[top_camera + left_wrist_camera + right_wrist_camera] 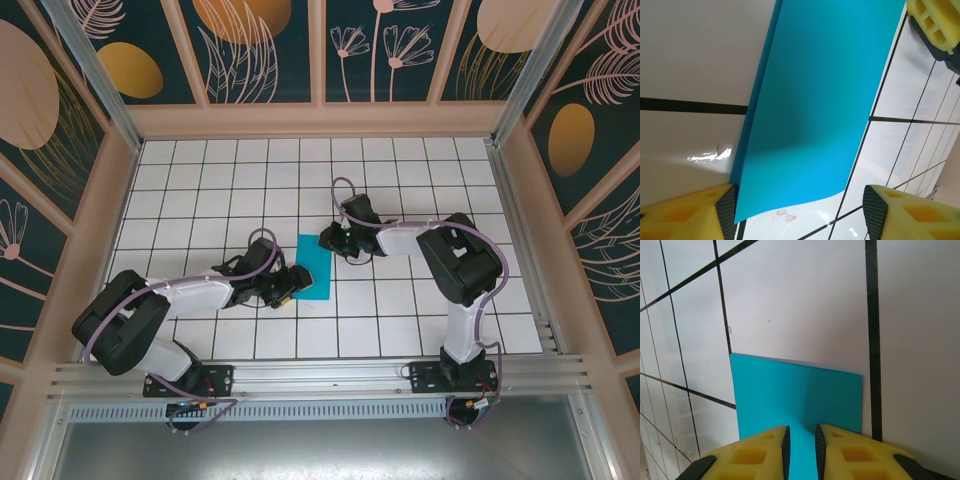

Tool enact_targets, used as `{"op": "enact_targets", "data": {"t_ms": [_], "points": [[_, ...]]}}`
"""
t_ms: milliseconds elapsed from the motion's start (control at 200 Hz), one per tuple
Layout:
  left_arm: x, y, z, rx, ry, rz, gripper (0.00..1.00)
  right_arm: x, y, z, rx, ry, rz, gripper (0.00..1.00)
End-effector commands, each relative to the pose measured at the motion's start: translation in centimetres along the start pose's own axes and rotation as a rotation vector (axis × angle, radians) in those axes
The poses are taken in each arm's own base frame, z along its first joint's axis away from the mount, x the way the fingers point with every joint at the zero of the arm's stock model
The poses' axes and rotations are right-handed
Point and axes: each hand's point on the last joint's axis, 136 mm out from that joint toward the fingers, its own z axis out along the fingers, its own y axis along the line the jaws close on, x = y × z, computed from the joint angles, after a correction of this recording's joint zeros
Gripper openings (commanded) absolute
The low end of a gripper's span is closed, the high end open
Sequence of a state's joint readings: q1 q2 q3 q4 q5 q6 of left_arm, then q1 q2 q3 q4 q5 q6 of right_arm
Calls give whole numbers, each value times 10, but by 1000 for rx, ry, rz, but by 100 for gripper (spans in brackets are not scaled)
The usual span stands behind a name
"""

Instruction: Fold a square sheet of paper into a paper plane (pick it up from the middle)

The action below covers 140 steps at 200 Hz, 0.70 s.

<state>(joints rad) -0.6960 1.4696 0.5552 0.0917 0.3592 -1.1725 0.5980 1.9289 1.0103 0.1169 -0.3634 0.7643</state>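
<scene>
One square sheet of paper [312,265], a teal oblong, lies just 6 o'clock of the middle of the tiled table [200,180]. There are two grippers. The left gripper [283,283] sits at the sheet's 7 o'clock corner, its jaws spread wide on either side of that bowed short edge. The right gripper [333,243] sits at the 1 o'clock corner, its jaws narrowed to a slit over the edge; I cannot tell whether they pinch it. Bare tiles stretch toward 9, 12 and 3 o'clock.
</scene>
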Motion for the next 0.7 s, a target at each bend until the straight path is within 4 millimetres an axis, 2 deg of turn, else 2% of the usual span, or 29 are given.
{"op": "enact_targets", "data": {"t_ms": [0,215,310,515,696], "points": [[-1,-10,0,46,-3,-6,65,33,-65,11,199,104,62,25],[-6,-17,0,80,-18,13,55,31,-61,11,185,102,55,24],[-6,-24,-2,136,-15,32,54,29,-55,10,163,106,40,23],[-11,-19,-2,154,-20,41,52,14,-22,1,43,93,-12,21],[-12,-15,0,164,-11,41,45,-5,19,-22,-90,55,-67,21]]}}
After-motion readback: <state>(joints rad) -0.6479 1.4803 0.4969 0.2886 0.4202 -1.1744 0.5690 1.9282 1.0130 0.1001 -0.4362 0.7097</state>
